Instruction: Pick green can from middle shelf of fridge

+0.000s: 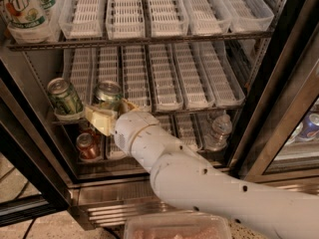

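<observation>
Lying nearest the camera, at the bottom edge, is a clear plastic container with something pinkish inside; what it holds cannot be made out. Above it the white arm runs from the lower right up and leftward into the open fridge, crossing the ribbed steel base.

The gripper sits at the front left of the middle shelf. Its pale yellowish fingers are clamped on either side of the green can, one on the can's left and lower flank, the other on its right. The can stands upright with its silver top showing, at the front end of a lane tray. Its base is hidden behind the fingers, so whether it rests on the tray cannot be told.

Just to its left, in the outermost lane, a second green can stands slightly tilted and apart from the gripper. The white slotted lane trays run back from the front rail toward the rear wall.

Below, on the bottom shelf, red-orange cans sit under the gripper, and a clear water bottle stands well to the right.

Farther up, the top shelf carries more white trays, with 7UP bottles at its left end. Behind the glass on the far right, a blue can shows faintly.
</observation>
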